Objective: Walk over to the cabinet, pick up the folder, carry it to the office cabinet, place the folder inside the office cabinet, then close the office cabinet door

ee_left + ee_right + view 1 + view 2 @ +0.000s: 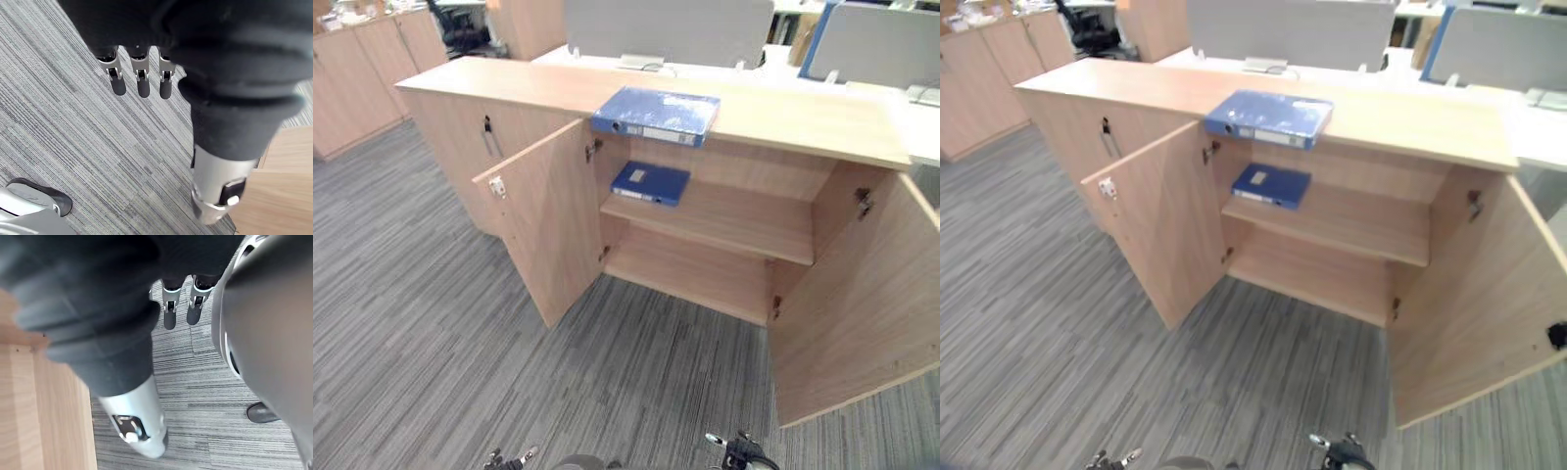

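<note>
Lying flat at the near edge of the low light-wood office cabinet's point(803, 119) top is a blue rectangular box folder point(656, 116). A second blue folder point(650, 183) rests on the upper shelf's left end, between wide-open doors point(548, 225). The left hand point(143, 83) and right hand point(169, 313) hang over grey striped carpet point(431, 323), fingers straight, holding nothing.

Cabinet point(509, 83) matt wood lam. — top folder point(656, 113) smooth plastic, carpet point(411, 313) rough.
</note>
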